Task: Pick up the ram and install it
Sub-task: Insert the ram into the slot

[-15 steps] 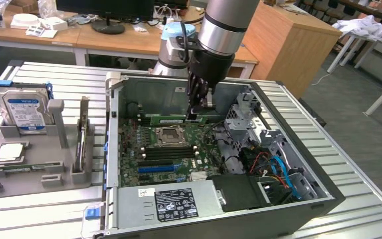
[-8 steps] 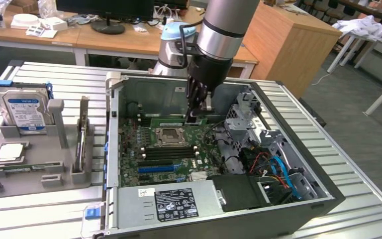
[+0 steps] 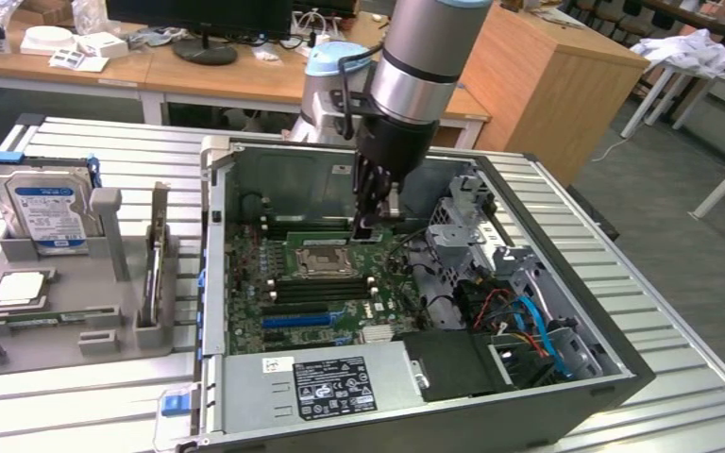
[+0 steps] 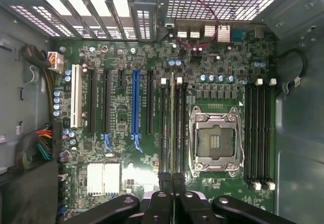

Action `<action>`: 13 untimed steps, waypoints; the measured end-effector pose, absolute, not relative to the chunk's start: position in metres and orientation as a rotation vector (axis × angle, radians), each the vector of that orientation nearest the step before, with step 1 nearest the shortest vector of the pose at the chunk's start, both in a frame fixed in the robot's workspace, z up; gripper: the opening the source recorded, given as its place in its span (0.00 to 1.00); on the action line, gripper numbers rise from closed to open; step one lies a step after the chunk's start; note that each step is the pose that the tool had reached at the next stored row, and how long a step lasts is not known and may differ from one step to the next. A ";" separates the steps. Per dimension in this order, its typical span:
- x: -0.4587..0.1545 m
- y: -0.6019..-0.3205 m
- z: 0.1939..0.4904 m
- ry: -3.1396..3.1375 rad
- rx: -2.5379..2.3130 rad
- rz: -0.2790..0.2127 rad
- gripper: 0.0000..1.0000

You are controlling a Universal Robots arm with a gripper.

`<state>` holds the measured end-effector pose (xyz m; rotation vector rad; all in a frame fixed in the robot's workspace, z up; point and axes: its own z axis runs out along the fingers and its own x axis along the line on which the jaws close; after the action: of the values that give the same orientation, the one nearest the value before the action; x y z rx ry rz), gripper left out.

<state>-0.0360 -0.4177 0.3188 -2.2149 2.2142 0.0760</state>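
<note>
One gripper (image 4: 171, 177) is reaching down into the open computer case (image 3: 589, 377), with its two fingers (image 4: 164, 183) pressing together on the ram (image 4: 172, 128). The ram is showing edge-on in the wrist view as a thin pale strip, running in line with the bank of memory slots (image 4: 182, 128) just beside the CPU socket (image 4: 215, 140) on the motherboard (image 4: 116, 148). Whether the ram is sitting fully in a slot cannot be told. Beside the case, at the exterior view's left, a grey holder (image 3: 86, 307) is carrying a blue-labelled hard drive (image 3: 48, 203) and a square silver chip (image 3: 20, 288).
</note>
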 end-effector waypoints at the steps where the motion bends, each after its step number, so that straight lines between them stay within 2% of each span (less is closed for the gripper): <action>1: -0.036 -0.418 0.318 2.214 -2.215 0.075 0.13; 13: -0.036 -0.418 0.305 2.213 -2.214 0.073 0.13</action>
<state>-0.0361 -0.4178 0.3047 -2.2136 2.2129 0.0728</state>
